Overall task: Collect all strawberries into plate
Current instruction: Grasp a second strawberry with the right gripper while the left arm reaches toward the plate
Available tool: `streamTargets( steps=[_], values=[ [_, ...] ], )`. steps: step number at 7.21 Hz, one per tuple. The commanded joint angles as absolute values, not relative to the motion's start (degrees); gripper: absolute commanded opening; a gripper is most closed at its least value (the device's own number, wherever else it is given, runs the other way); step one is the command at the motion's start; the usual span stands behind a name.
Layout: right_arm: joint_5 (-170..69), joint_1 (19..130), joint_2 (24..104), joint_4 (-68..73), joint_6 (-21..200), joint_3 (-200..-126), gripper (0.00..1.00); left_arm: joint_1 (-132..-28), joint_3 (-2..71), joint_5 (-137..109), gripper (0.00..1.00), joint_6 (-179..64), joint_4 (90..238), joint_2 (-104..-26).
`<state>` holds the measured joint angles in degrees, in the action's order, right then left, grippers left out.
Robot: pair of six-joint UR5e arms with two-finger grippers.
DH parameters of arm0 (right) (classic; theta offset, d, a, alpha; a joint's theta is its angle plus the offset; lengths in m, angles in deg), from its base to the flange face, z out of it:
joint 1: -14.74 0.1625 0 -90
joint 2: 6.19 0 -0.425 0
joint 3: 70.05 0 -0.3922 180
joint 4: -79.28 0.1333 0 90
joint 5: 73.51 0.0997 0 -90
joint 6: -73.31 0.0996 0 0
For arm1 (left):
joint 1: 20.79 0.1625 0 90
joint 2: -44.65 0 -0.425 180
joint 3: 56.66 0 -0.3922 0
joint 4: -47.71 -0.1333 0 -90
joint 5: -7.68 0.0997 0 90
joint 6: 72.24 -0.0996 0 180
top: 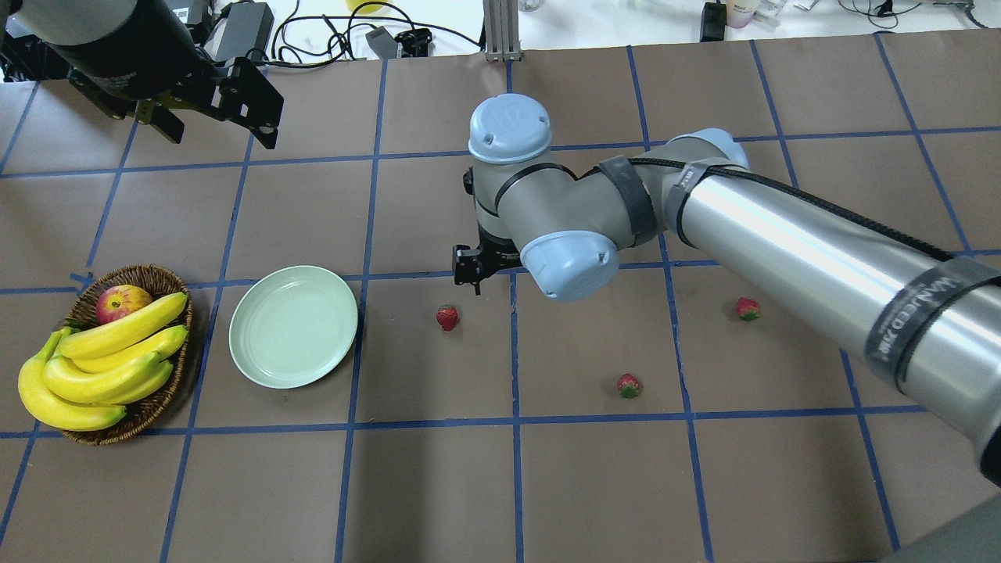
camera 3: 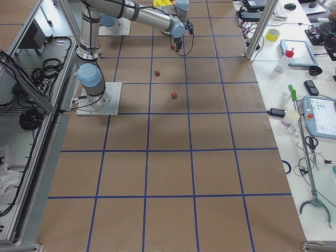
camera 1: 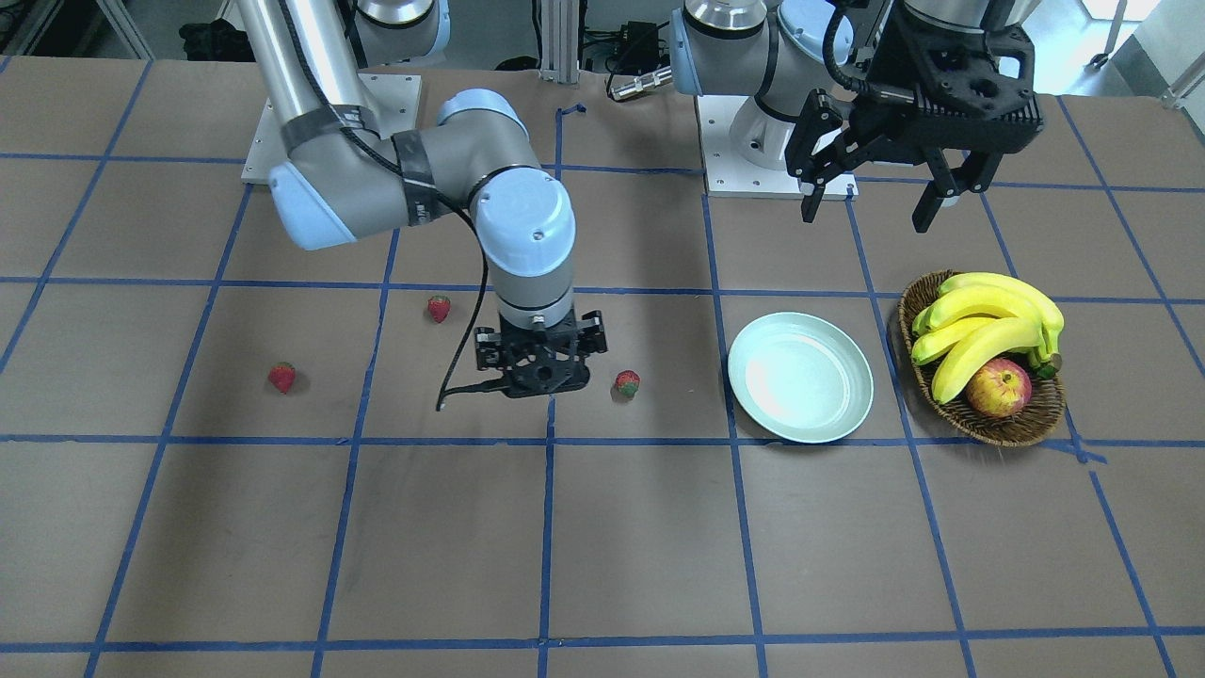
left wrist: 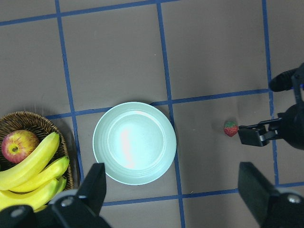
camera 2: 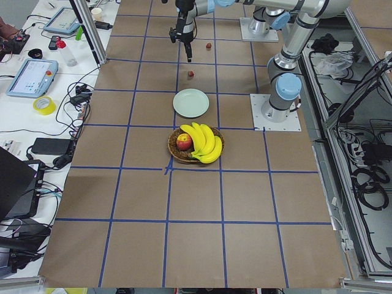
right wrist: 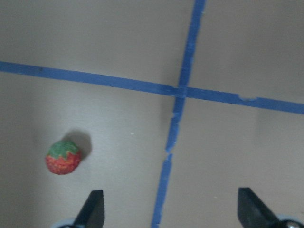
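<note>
Three small red strawberries lie apart on the brown table: one nearest the plate, one and one farther off. In the overhead view they are the near one, a second and a third. The pale mint plate is empty. My right gripper is open and empty, pointing down just beside the nearest strawberry, not touching it. My left gripper is open and empty, high above the plate.
A brown wicker basket with bananas and a red-yellow apple stands next to the plate, on the side away from the strawberries. Blue tape lines grid the table. The arm bases stand at the robot's edge.
</note>
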<state>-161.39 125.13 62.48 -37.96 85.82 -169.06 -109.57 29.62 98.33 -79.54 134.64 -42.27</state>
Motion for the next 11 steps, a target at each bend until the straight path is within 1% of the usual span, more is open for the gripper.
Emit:
streamTargets(
  steps=[1,2,3,4,5,6,7,8,9,10,11],
  values=[
    [-164.56,117.25,71.82,-39.26,80.26,-179.68,1.00,-109.65,29.74,98.29,1.00,-79.54,134.72,-42.28],
    [-166.65,117.05,72.38,-47.73,80.60,-187.40,0.98,-109.82,30.44,97.77,1.00,-78.49,134.73,-42.19],
    [-166.50,117.22,72.39,-55.73,81.13,-194.87,0.97,-109.82,32.62,97.50,1.00,-78.31,134.55,-42.10],
    [-166.76,117.14,72.13,-56.94,80.96,-197.03,0.93,-110.00,34.21,97.68,1.00,-74.39,131.59,-42.89],
    [-166.76,117.14,72.38,-55.65,81.13,-197.31,0.86,-110.95,35.18,97.50,1.00,-71.31,129.56,-44.02],
    [-166.15,117.31,72.47,-52.50,81.22,-197.93,0.73,-114.27,38.32,96.98,1.00,-67.54,120.14,-45.43],
    [-166.50,117.22,72.47,-51.86,81.05,-197.84,0.58,-117.35,43.40,96.71,1.00,-61.93,113.61,-46.49],
    [-166.59,117.66,72.74,-51.86,80.87,-198.11,0.40,-118.42,49.54,96.80,1.00,-58.74,107.02,-47.71],
    [-166.15,117.75,72.83,-51.86,80.61,-198.46,0.35,-118.61,53.52,96.45,1.00,-55.05,101.91,-48.42],
    [-165.97,117.75,72.83,-51.59,80.52,-198.29,0.17,-119.65,54.43,96.45,1.00,-54.41,102.03,-50.08],
    [-165.89,117.75,72.83,-50.37,80.52,-197.59,0.07,-121.58,56.26,96.62,1.00,-54.40,101.51,-52.62]
  ],
)
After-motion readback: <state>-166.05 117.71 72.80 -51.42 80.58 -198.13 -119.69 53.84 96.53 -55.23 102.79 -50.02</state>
